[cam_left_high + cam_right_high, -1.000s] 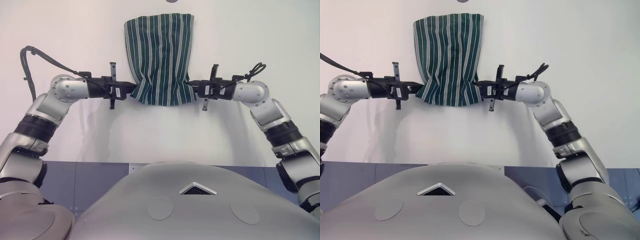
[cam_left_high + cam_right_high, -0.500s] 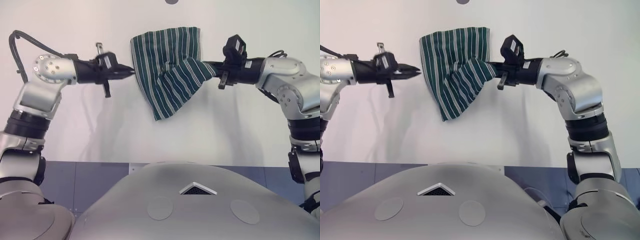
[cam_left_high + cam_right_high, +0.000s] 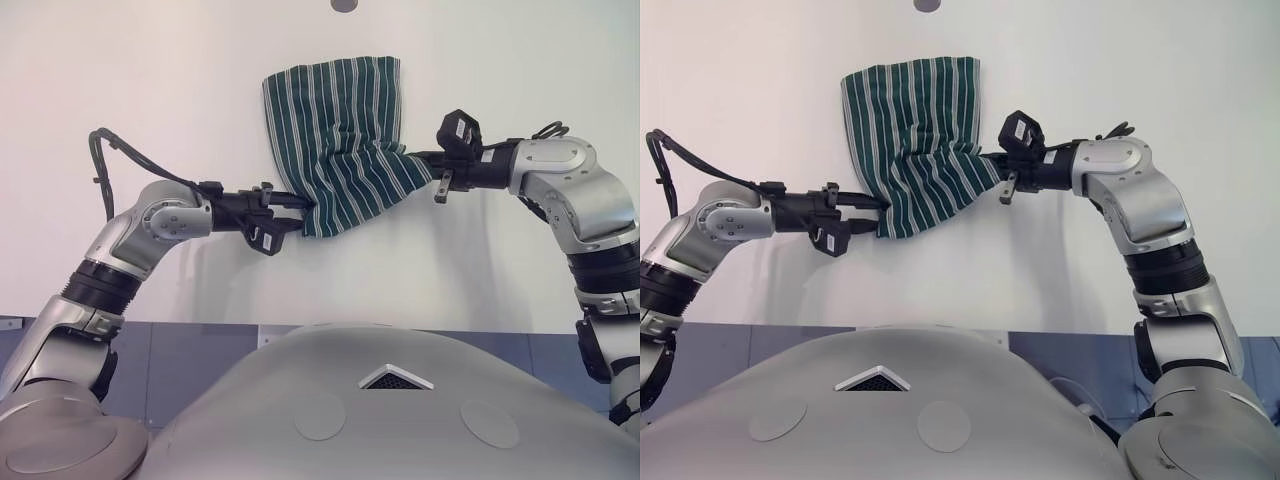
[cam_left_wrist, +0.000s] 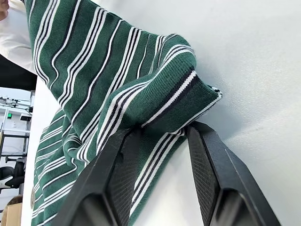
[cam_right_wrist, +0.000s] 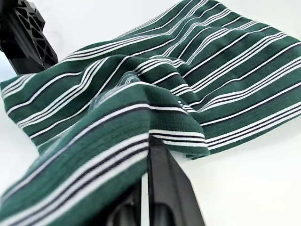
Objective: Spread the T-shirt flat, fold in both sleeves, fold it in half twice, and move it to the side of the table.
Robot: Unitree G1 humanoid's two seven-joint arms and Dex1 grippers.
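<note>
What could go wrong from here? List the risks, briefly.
1. The left claw has only the tip of the shirt's near corner between its open fingers. If it closes there, it may catch too little cloth and slip off.
2. The right claw holds a bunched, lifted edge, and the cloth is creased diagonally. Pulling now would probably skew the fold.
</note>
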